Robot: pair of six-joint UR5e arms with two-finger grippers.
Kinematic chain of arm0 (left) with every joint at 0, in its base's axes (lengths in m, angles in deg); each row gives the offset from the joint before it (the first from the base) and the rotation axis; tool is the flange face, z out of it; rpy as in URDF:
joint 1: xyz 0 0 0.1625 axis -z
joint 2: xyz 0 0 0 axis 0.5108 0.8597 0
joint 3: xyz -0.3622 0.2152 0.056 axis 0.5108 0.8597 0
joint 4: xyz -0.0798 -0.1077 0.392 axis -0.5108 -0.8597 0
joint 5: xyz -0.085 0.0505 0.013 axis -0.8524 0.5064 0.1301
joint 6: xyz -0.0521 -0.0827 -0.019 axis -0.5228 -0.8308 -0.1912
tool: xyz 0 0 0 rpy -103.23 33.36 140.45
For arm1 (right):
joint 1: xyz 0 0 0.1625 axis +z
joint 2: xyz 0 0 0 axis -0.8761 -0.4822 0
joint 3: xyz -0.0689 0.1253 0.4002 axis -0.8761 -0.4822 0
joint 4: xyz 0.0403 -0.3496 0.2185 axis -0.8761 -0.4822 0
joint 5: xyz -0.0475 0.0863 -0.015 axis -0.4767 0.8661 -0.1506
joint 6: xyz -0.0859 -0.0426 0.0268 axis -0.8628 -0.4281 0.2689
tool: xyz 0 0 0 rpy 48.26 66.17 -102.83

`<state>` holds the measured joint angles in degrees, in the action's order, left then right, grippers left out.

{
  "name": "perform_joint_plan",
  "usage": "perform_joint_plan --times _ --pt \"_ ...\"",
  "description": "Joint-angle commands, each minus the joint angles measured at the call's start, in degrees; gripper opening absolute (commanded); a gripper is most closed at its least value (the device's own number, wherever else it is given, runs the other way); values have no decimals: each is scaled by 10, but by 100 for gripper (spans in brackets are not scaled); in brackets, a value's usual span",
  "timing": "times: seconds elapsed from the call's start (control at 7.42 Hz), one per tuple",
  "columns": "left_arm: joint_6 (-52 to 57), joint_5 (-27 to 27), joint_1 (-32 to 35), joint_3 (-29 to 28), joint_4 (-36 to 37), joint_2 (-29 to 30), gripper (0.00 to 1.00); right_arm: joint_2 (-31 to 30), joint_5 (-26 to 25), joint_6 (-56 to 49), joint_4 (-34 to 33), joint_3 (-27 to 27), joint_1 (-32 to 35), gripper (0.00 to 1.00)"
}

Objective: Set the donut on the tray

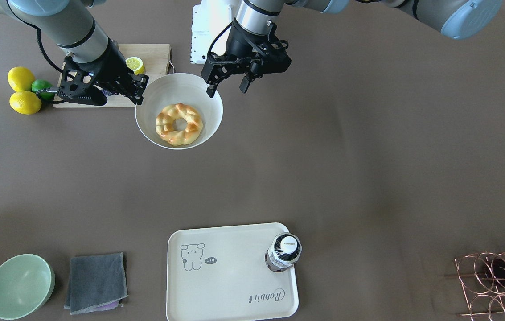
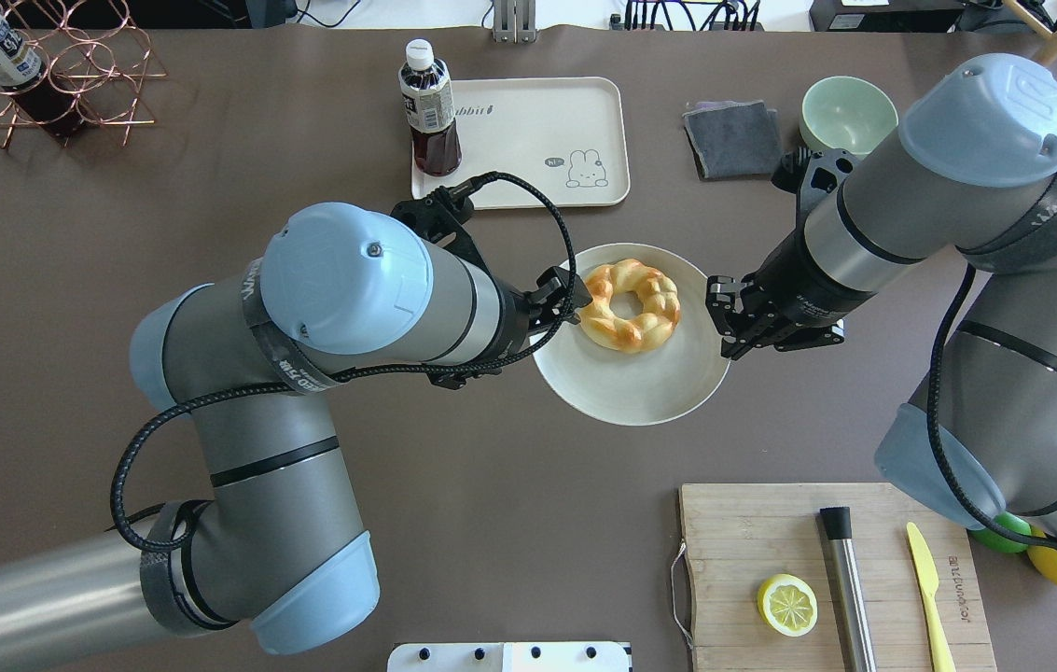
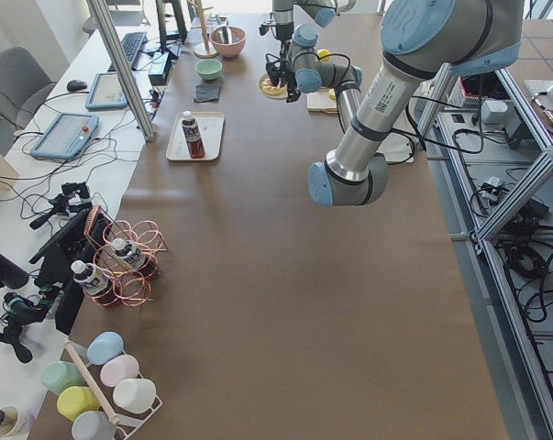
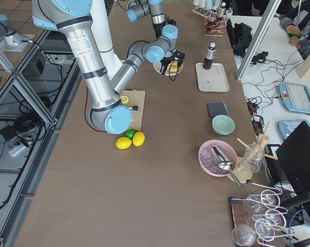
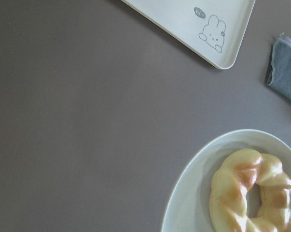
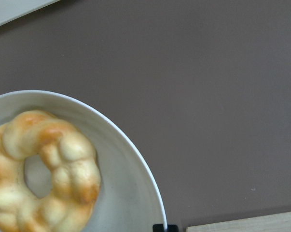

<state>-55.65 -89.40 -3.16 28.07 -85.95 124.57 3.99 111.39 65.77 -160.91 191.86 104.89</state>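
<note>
Donut (image 1: 178, 124) in bowl (image 1: 210, 104), right end effector (image 1: 140, 93) pinching rim, left end effector (image 1: 227, 90) spread

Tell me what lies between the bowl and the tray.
Nothing: only bare brown table lies between bowl and tray, as the front-facing view shows.

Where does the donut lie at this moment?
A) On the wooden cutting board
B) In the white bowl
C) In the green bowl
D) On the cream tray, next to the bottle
B: the donut rests inside the white bowl, while the tray carries only a bottle.
</note>
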Motion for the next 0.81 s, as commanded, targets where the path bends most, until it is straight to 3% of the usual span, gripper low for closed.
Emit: perform_joint_plan --times 0.0,0.27,0.4,0.54,0.67 --pt "6 -34 29 34 43 -15 98 84 -3 13 0 -132 33 0" --pt "30 -37 31 69 44 -50 98 152 -3 39 58 -273 50 0" --pt "63 -41 37 79 45 -61 98 197 -4 82 137 -376 51 0" --pt "74 -53 47 79 45 -68 98 222 -4 106 193 -443 52 0" --pt "78 -60 54 77 45 -70 98 228 -5 115 215 -466 56 0"
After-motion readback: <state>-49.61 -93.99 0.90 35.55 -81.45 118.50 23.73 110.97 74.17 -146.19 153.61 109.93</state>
